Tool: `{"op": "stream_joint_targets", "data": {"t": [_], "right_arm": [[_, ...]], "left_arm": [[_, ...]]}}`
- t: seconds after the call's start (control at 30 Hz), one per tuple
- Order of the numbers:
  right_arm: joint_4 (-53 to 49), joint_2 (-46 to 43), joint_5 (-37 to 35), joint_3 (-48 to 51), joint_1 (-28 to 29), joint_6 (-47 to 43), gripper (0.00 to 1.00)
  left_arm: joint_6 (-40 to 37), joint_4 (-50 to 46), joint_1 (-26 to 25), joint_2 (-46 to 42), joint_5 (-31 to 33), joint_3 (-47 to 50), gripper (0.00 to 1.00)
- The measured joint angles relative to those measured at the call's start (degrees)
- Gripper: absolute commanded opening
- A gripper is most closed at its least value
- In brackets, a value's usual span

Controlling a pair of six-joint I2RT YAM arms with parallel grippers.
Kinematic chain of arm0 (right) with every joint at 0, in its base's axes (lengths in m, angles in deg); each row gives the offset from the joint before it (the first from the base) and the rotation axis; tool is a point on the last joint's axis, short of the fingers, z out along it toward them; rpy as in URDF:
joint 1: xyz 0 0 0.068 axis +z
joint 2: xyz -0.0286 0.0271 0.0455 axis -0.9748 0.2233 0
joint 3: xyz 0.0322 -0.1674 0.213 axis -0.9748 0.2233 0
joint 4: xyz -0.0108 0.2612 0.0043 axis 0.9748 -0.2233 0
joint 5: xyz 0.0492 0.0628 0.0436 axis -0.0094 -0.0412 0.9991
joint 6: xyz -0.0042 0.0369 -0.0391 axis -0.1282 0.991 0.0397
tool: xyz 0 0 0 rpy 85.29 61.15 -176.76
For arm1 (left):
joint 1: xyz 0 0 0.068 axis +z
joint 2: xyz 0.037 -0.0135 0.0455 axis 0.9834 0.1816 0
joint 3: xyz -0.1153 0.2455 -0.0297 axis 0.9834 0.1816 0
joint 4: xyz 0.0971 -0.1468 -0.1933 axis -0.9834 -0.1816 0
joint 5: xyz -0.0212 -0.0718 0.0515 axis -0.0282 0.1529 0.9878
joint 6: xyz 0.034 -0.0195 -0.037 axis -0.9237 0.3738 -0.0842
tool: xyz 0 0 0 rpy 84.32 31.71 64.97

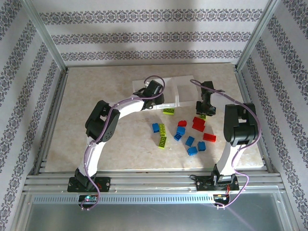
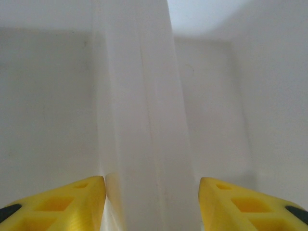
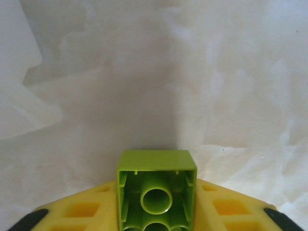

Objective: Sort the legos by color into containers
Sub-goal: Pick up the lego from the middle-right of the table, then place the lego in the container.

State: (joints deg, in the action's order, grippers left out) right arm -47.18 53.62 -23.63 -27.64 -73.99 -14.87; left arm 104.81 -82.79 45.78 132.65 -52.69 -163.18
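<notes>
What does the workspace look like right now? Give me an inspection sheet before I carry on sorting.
Surface: beige marbled table, flat.
Job's things: white tray at the far middle; blue, red and lime legos lie loose on the table nearer the arms.
Clutter: nothing seen.
Grippers: left gripper open, straddling a divider wall of the tray; right gripper shut on a lime brick, beside the tray's right end.
Cables: purple cables run along both arms and loop at the wrists; no snag seen.
Surroundings: patterned walls, aluminium frame.
</notes>
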Motion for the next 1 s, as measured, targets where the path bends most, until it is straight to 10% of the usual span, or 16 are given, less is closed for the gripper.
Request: {"op": "stream_joint_targets", "data": {"t": [0.3,0.67,1.0], "right_arm": [[-1.7,-6.1,-0.5,0.1,0.1,0.1,0.17],[-1.9,-13.8,-2.4,-3.7,6.1,0.3,0.16],[-0.2,-2.6,-3.0,-15.4,9.5,0.3,0.16]], "left_arm": [[-2.2,-0.4,0.0,-0.9,-0.3,0.0,1.00],[-3.6,0.2,0.0,-16.8,-1.2,5.6,1.00],[-6.2,4.2,0.0,-34.4,3.0,27.7,1.00]]}}
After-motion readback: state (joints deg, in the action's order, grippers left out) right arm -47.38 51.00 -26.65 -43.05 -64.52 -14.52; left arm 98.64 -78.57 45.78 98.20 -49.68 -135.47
